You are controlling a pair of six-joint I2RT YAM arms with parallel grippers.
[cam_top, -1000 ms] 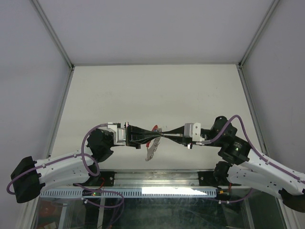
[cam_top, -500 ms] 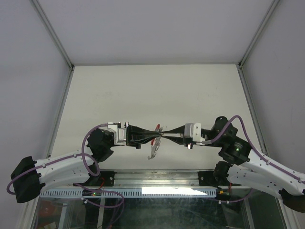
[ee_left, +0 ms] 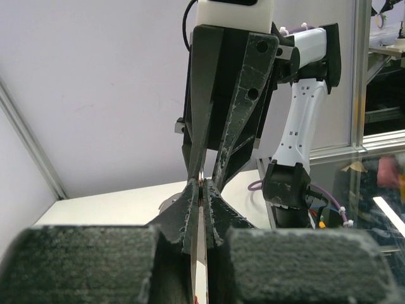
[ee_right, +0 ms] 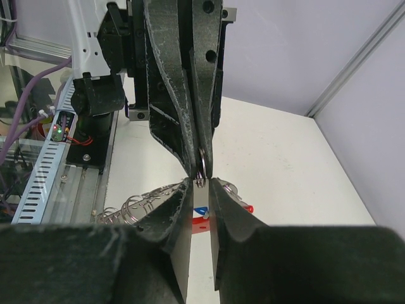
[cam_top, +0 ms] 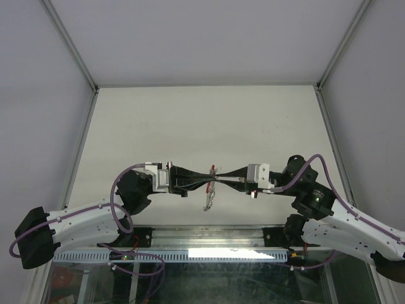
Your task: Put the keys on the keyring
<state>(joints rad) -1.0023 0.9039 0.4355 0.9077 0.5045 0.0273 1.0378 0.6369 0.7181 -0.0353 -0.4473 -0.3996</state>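
The keyring (cam_top: 207, 199) hangs chain-down over the near worktop (cam_top: 202, 120), midway between the arms. Just above it, both hands meet tip to tip on a left-right line. The left hand (cam_top: 206, 182) is pressed together on its ring (ee_right: 200, 172). The right hand (cam_top: 220, 180) stands narrowly parted around that ring, grip unclear. I cannot make out the keys. Beyond lies open room.

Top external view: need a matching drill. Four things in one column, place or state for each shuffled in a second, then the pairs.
1 left pincer
2 right pincer
3 chain
4 red tab

A hangs loose, lowest of the bunch
B shut on the keyring
C directly under the meeting tips
D reaches in from the right, tips at the ring

Pairs: 1-B, 2-D, 3-A, 4-C
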